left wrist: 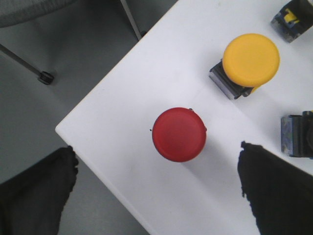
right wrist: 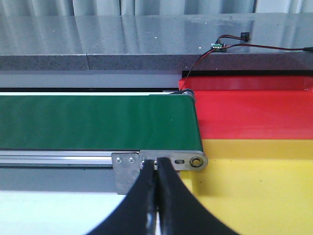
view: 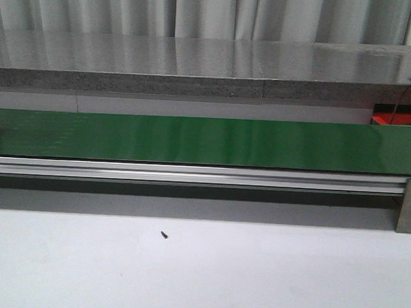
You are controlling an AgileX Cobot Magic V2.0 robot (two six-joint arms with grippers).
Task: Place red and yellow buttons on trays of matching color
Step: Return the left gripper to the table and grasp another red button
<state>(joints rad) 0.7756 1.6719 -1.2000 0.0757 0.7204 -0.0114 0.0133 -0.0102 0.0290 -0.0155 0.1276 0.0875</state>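
Observation:
In the left wrist view a red button (left wrist: 178, 134) stands on a white table near its corner, with a yellow button (left wrist: 250, 59) beside it. My left gripper (left wrist: 156, 181) hangs above them, open wide, its black fingers (left wrist: 34, 191) on either side of the red button and nothing held. My right gripper (right wrist: 156, 169) is shut and empty, in front of the belt's end bracket. The red tray (right wrist: 254, 110) and the yellow tray (right wrist: 254, 191) lie side by side past the end of the green belt (right wrist: 98, 122). A red tray corner (view: 399, 120) shows in the front view.
The green conveyor belt (view: 206, 141) on an aluminium rail crosses the front view, with a grey ledge behind. A small dark screw (view: 164, 234) lies on the white table. Dark button bases (left wrist: 297, 134) sit near the yellow button. The table edge (left wrist: 98, 161) drops to the floor.

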